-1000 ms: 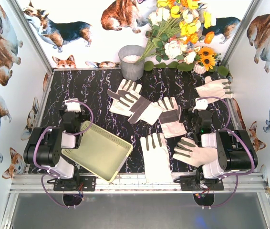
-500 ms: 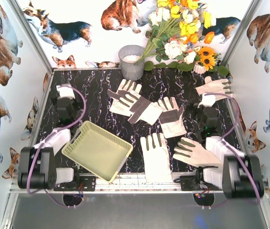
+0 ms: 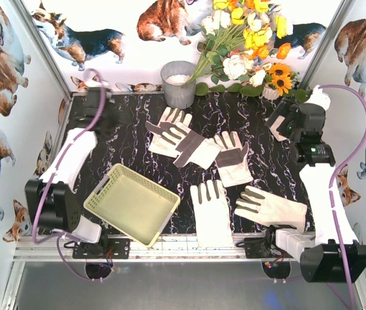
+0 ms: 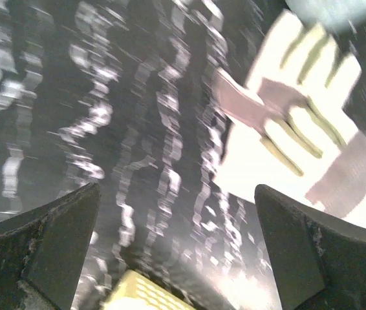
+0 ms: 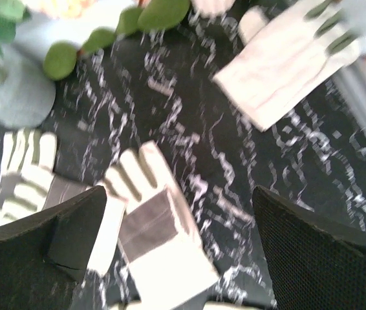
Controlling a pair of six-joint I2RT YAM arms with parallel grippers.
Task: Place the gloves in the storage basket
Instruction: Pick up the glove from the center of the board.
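While both arms are stretched out over the dark marbled surface, the storage basket sits on it at an angle, and every glove lies outside it. Just right of the basket a pale glove lies flat. Farther right of the basket a second glove lies with its grey-tipped fingers pointing back toward the basket. Beyond the basket and to its right, a cluster of overlapping gloves with grey patches spreads across the surface. Farthest from the basket, at the back right, one more glove lies partly hidden by the right arm.

The left gripper hangs above bare surface beyond the basket's far left side. Its fingers are spread wide with nothing between them, and a blurred corner of the basket shows low in its wrist view. The right gripper hangs well to the right of the basket, near the farthest glove, its fingers likewise parted and holding nothing. A grey bucket stands well beyond the basket.
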